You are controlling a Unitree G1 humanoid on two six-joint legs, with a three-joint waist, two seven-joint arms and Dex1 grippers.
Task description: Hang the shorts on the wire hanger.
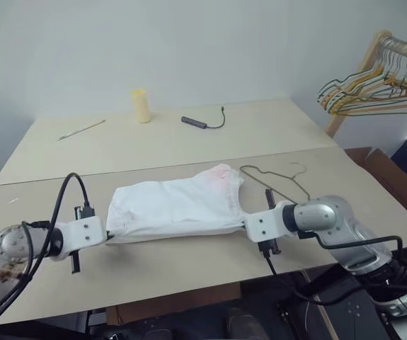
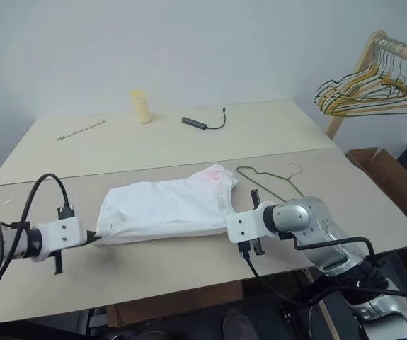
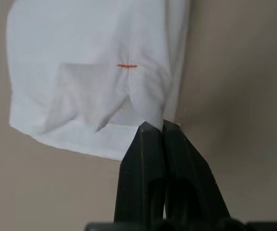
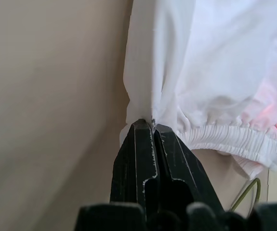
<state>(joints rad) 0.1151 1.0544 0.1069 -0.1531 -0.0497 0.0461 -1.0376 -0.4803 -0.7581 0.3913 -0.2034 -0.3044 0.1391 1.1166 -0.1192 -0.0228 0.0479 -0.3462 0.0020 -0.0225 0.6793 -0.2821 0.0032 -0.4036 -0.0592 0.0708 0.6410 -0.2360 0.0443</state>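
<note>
White cloth shorts (image 1: 175,207) lie stretched lengthwise across the near half of a beige table (image 1: 189,142), a little in front of its middle. The waistband end, gathered with elastic and marked with a faint pink stain, points toward 3 o'clock; the hem end points toward 9 o'clock.

The left gripper (image 3: 152,126) is pinched tight on a fold of fabric at the hem corner, with a small orange-red stitch on the cloth just beyond its tips. The right gripper (image 4: 145,124) is pinched tight on a fold of cloth right beside the elastic waistband. Between the two grips the cloth's near edge is drawn taut and nearly straight.

The shorts look light, thin and limp. They will likely droop and bunch wherever unsupported, and a thin pinch could slip. The thicker waistband and the hemmed edges seem the surest places to hold.

The wire hanger (image 1: 277,177), thin and grey-olive, lies flat at about 2 o'clock from the shorts, its near corner just beside the waistband. It looks light and apt to skid when pushed.

Farther off, at 12 o'clock, stand a pale yellow cup (image 1: 141,105) and a dark cable (image 1: 203,122). At 2 o'clock, a bunch of coloured hangers (image 1: 373,92) hangs from a wooden rail.
</note>
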